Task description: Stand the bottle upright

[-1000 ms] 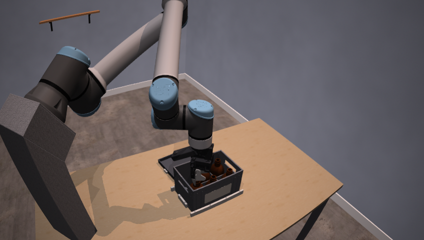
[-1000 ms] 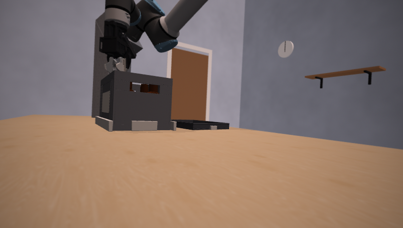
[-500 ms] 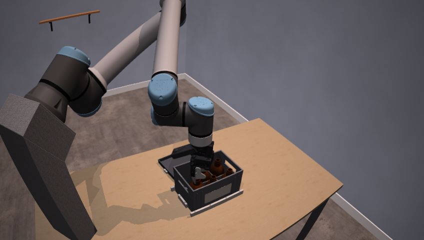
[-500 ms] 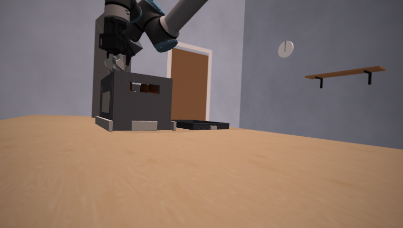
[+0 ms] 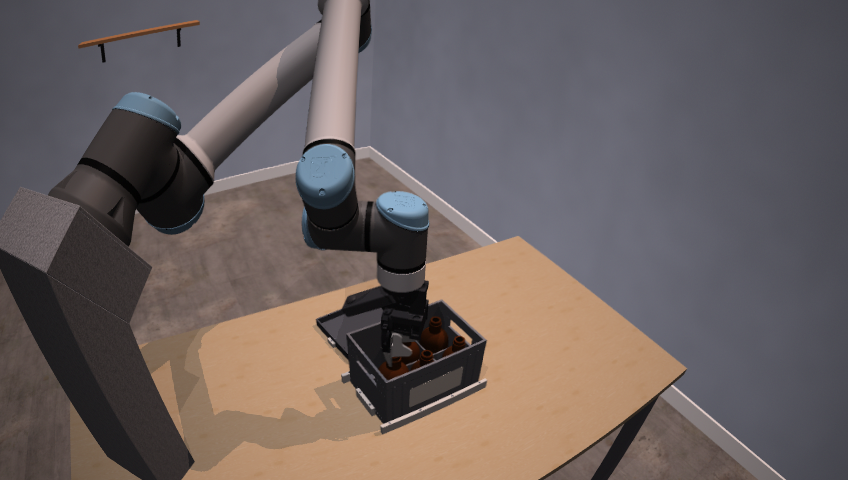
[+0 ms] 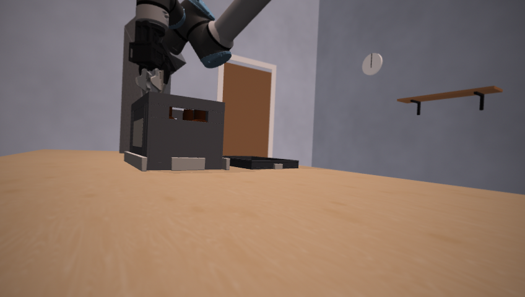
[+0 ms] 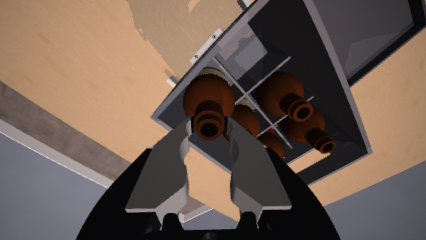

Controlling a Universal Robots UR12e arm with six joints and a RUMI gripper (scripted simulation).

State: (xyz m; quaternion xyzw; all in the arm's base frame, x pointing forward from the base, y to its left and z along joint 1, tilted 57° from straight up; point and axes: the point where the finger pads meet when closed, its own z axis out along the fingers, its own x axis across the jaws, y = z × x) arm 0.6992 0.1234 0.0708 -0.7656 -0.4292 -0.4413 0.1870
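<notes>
My gripper (image 5: 390,359) (image 6: 150,90) (image 7: 209,117) is shut on the neck of a brown bottle (image 5: 393,369) (image 7: 209,95), just below its opening. This bottle is upright over the left corner compartment of the grey crate (image 5: 386,395) (image 6: 184,143) (image 7: 280,25) in the top view. It looks raised above the dividers, its lower part still inside the crate walls; its base is hidden. The other bottles, such as one at the back (image 5: 436,337) and one at the front (image 5: 426,356), stand in compartments. The flat black tray (image 5: 333,321) (image 6: 257,164) has no bottle in view.
The crate walls rise around the held bottle. The tray lies behind the crate in the top view, partly hidden by the gripper and crate. Pale low strips (image 5: 434,406) (image 6: 135,160) lie along the crate's foot on the wooden table (image 5: 553,333).
</notes>
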